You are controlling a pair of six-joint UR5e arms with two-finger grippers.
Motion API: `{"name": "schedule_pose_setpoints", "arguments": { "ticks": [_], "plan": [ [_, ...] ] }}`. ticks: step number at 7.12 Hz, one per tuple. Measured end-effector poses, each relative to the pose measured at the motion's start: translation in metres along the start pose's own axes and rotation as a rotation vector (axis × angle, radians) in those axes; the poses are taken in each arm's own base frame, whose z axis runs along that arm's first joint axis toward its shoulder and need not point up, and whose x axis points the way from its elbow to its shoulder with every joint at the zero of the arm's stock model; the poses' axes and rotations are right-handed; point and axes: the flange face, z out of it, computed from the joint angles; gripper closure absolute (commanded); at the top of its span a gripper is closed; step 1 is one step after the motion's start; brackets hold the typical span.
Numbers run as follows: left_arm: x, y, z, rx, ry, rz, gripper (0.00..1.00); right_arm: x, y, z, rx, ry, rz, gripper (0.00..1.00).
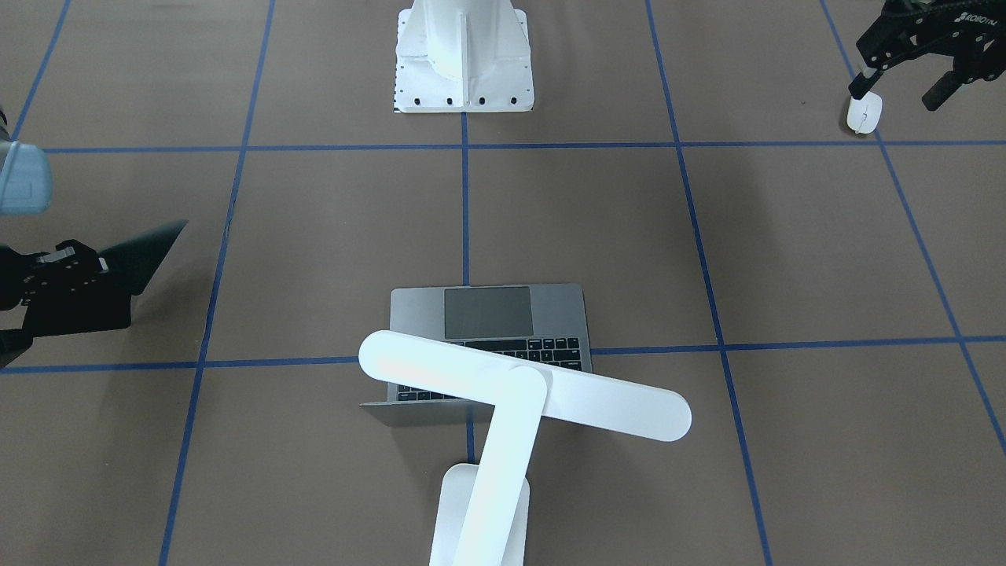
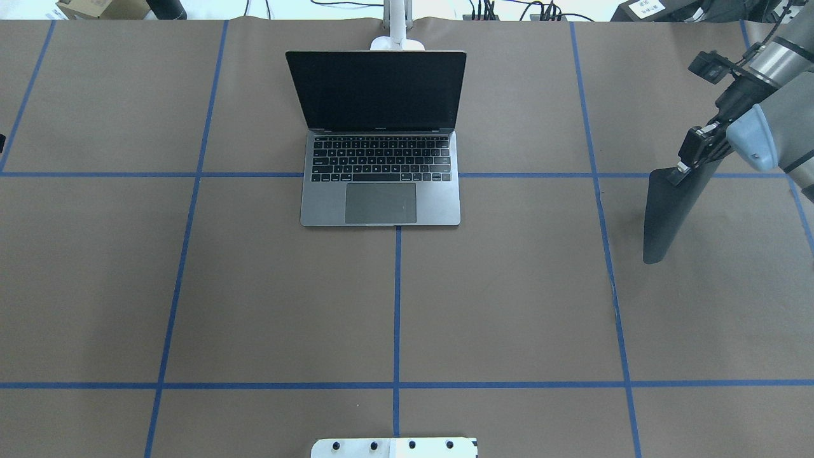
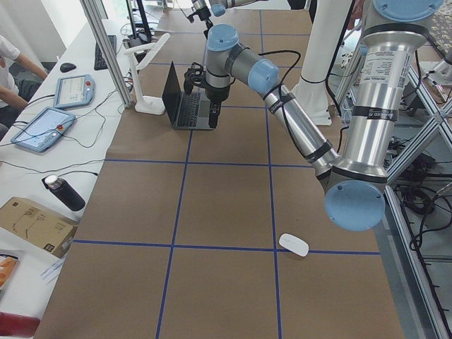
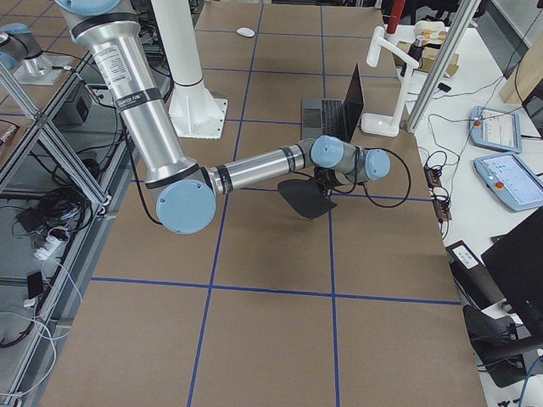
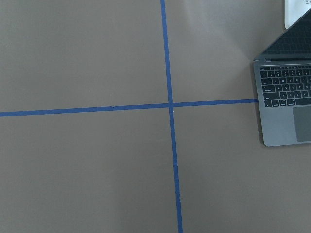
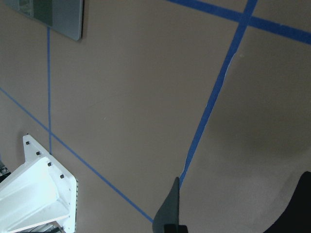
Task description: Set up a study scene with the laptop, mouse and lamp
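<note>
Left gripper (image 1: pixel 897 90), jaws spread, hangs high above the surface (image 1: pixel 786 259); mouse (image 1: pixel 863 112) lies clear of it, out at the left end. Right gripper (image 2: pixel 683 168) is clamped on a black mat (image 2: pixel 668 216).

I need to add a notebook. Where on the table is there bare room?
The widest bare stretch lies between the laptop and the robot pedestal. The squares either side of the laptop are also bare. It is crowded behind the laptop, where the lamp stands, and on the robot's right, where the right gripper holds the black mat.
</note>
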Motion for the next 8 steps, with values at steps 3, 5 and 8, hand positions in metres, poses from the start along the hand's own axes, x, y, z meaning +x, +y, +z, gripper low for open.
{"name": "schedule_pose_setpoints", "arguments": {
  "ticks": [3,5,8],
  "plan": [
    [-0.001,0.0,0.001,-0.001,-0.001,-0.003,0.0,-0.038,-0.046,0.032,-0.019,0.008,-0.003,1.0],
    [-0.001,0.0,0.0,0.001,0.0,-0.002,0.0,-0.061,-0.076,0.037,-0.029,0.007,-0.009,1.0],
    [-0.002,0.0,-0.001,0.002,-0.001,-0.004,0.0,-0.078,-0.112,0.047,-0.045,0.007,-0.011,1.0]
  ]
}}
